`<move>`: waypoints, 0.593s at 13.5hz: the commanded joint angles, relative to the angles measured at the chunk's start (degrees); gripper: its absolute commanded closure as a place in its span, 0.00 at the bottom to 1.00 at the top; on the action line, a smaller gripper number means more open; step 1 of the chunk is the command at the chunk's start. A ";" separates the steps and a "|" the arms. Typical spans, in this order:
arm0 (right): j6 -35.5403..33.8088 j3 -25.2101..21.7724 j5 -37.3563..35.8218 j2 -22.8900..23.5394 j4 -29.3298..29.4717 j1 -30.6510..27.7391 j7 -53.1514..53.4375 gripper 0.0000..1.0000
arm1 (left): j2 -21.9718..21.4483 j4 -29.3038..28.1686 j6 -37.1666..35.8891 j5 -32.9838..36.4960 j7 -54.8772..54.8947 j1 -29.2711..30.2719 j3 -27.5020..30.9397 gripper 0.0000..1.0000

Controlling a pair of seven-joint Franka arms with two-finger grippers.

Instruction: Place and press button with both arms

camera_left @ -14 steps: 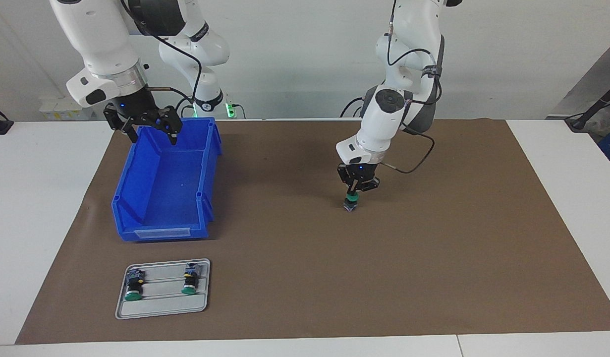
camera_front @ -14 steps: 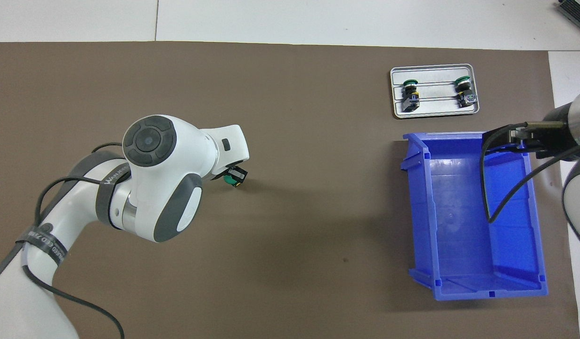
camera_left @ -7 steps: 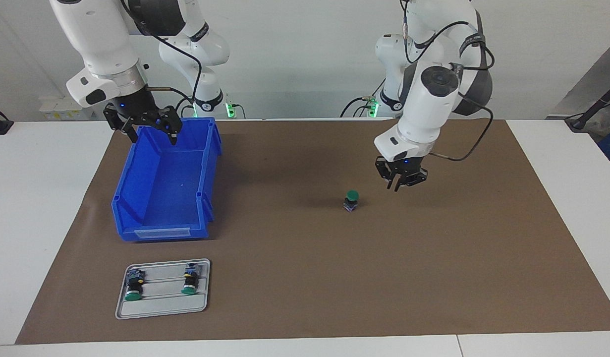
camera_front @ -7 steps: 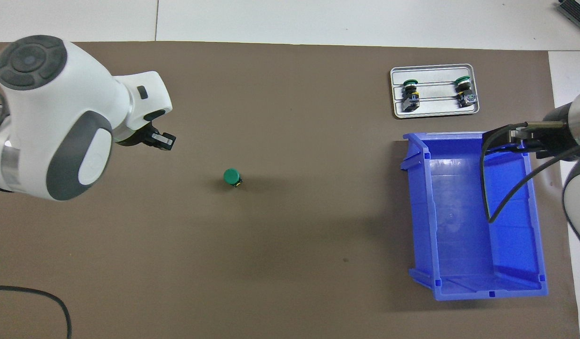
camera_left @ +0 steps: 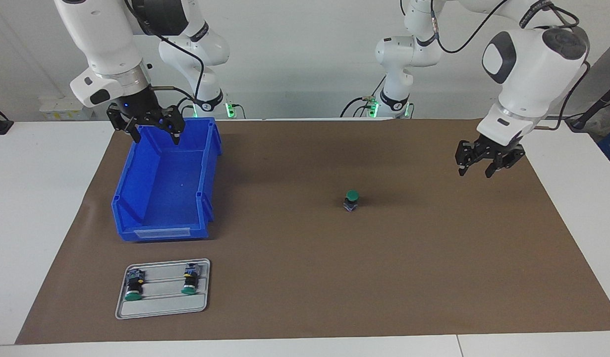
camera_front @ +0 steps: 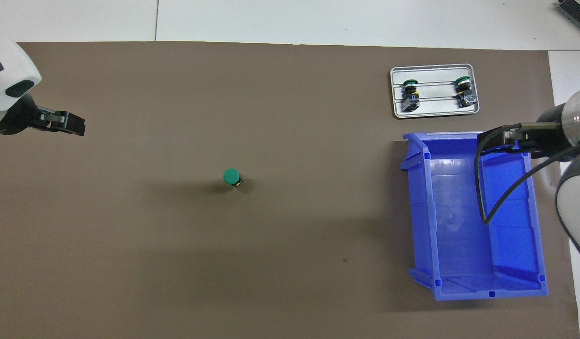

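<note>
A: Left gripper (camera_left: 488, 166) has let go and swung out over the mat's left-arm end, fingers apart. The button (camera_left: 352, 199) stands upright mid-mat.
B: Placed, then. Right gripper (camera_left: 148, 130), open over the blue bin (camera_left: 161, 223), waits; pressing remains.

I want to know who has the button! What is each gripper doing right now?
Left gripper: open, holding nothing, over the brown mat.
Right gripper: open, holding nothing, over the blue bin.
The button stands alone on the mat.
</note>
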 commanded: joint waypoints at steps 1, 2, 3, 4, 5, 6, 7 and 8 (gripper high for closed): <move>2.88 0.39 0.06 -0.18 -1.29 2.12 4.63 0.03 | -2.96 -0.80 -3.18 0.95 -0.57 0.11 -0.48 0.08; 4.11 0.39 0.06 -0.18 -1.82 2.83 7.79 0.03 | -3.23 -0.98 -3.18 0.95 -0.58 0.11 -0.48 0.01; 5.08 0.39 0.06 -0.09 -2.35 4.92 12.34 0.03 | -3.58 -0.98 -3.27 0.95 -0.58 0.20 -0.48 0.01; 5.44 0.39 0.06 0.17 -2.61 6.34 16.82 0.03 | -3.76 -1.07 -3.96 0.95 -0.66 0.20 -0.48 0.00; 5.88 0.39 -0.02 0.70 -2.61 8.70 21.05 0.03 | -3.93 -1.16 -5.45 0.95 -1.36 0.20 -0.48 0.00; 6.49 0.39 -0.02 1.75 -2.61 10.20 25.18 0.04 | -4.02 -1.24 -6.16 0.95 -3.11 0.20 -0.48 0.00; 7.02 0.39 -0.02 2.63 -2.53 13.00 30.53 0.04 | -4.02 -1.24 -6.17 0.95 -3.65 0.20 -0.56 0.00; 8.42 0.39 -0.46 3.94 -2.53 15.55 36.06 0.05 | -4.28 -1.42 -6.17 0.95 -3.65 0.20 -0.56 0.00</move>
